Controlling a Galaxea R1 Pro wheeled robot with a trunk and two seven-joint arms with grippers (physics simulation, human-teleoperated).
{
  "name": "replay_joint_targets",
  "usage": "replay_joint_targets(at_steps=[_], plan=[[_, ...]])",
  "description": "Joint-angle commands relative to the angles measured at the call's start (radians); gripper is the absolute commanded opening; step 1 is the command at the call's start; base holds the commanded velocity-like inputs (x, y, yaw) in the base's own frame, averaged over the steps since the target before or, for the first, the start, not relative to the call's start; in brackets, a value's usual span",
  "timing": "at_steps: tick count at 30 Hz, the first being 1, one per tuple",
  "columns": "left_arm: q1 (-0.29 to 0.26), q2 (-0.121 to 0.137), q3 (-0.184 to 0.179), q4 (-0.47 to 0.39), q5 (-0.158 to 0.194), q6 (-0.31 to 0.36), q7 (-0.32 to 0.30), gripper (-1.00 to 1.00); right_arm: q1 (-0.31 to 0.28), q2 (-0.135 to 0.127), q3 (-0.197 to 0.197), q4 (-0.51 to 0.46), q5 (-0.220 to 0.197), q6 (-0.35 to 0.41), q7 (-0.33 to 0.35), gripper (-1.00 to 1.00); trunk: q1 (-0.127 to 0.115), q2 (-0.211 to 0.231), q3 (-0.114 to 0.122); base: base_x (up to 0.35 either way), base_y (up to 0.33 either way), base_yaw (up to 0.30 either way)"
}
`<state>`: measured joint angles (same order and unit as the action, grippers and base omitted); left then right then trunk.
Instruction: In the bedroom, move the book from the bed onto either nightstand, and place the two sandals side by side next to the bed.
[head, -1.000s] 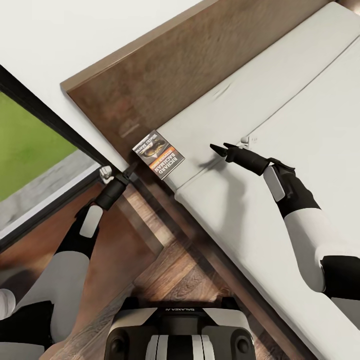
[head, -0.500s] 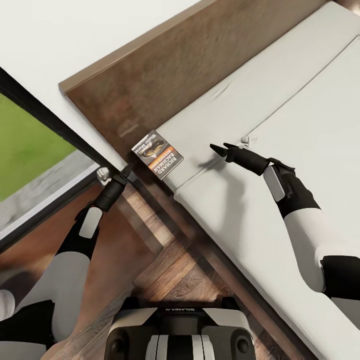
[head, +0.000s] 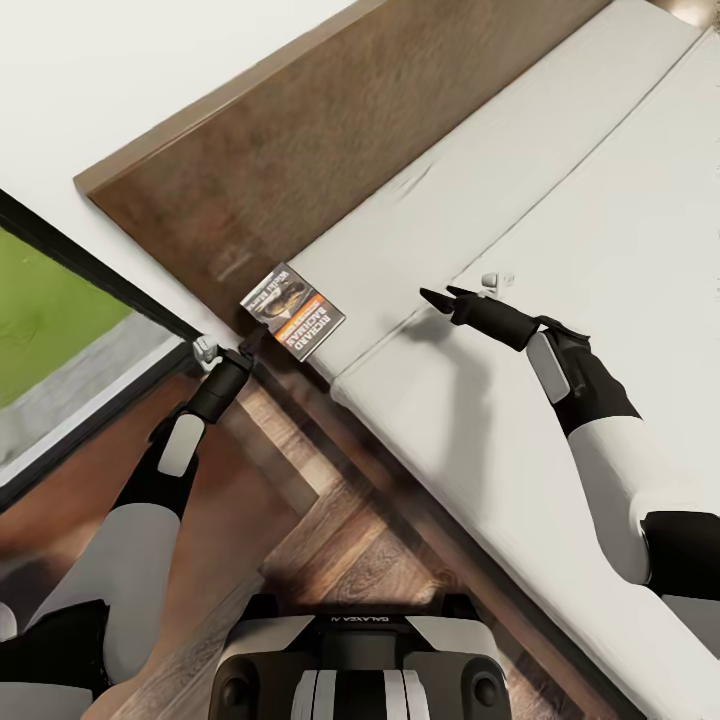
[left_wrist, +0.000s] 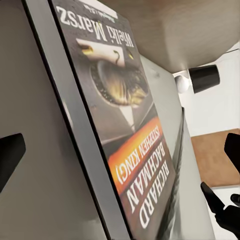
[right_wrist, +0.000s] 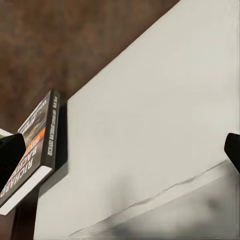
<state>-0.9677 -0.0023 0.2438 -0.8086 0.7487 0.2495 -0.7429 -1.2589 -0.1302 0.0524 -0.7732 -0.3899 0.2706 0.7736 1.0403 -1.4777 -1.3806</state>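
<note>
A: Where was the small thin paperback book with the dark cover, grey picture and orange-red band (head: 293, 310)?

B: At the corner of the large low bed with the plain light-grey mattress (head: 560, 250), close against the dark-brown wooden headboard (head: 330, 140). From the head view it lay at the mattress edge nearest the left arm. In the right wrist view the book (right_wrist: 31, 150) showed its spine, sitting on the mattress (right_wrist: 150, 130) with 1 corner past the edge.

A: And the left gripper (head: 247, 345)?

B: Its black tip sat just beside the book's near corner, above the brown wood-plank floor (head: 330, 540). Through the left wrist view the cover (left_wrist: 120, 130) loomed very close, with white lettering reading upside down. Whether the fingers had the book pinched, I couldn't tell; contact was not clear.

A: The right gripper (head: 440, 297)?

B: It hung over the mattress, well apart from the book, pointing toward it. Its 2 dark fingers stood wide apart with nothing between them.

A: Anything else?

B: A white wall (head: 130, 60) behind the headboard, and dark-framed glass (head: 90, 290) with green grass (head: 40, 320) beyond, at the left
</note>
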Motion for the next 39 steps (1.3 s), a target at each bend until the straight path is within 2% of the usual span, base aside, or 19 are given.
replay_joint_targets(at_steps=[1,23,29,35,39], plan=[[-0.001,0.000,0.002,0.000,0.008,0.009,-0.003,1.00,0.000,-0.001,0.003,0.000,-0.011,0.009,-0.001,1.00,0.000,0.000,0.000,0.000,0.000,-0.170],[-0.001,0.008,0.004,0.000,0.010,0.013,-0.007,1.00,0.000,0.000,0.003,0.000,-0.011,0.009,0.001,1.00,0.000,0.000,0.000,0.000,0.000,-0.040],[0.000,0.008,0.030,0.001,0.029,0.014,-0.006,1.00,0.000,0.000,0.003,0.000,-0.011,0.009,0.000,1.00,0.000,0.000,0.000,0.000,0.000,-0.017],[0.000,0.008,0.036,0.014,0.035,0.014,-0.006,1.00,0.000,0.000,0.003,0.000,-0.011,0.009,-0.002,1.00,0.000,0.000,0.000,0.000,0.000,0.000],[0.000,0.007,0.065,0.043,0.038,0.013,-0.005,1.00,0.000,0.000,0.003,0.000,-0.011,0.009,-0.002,1.00,0.000,0.000,0.000,0.000,0.000,0.000]])
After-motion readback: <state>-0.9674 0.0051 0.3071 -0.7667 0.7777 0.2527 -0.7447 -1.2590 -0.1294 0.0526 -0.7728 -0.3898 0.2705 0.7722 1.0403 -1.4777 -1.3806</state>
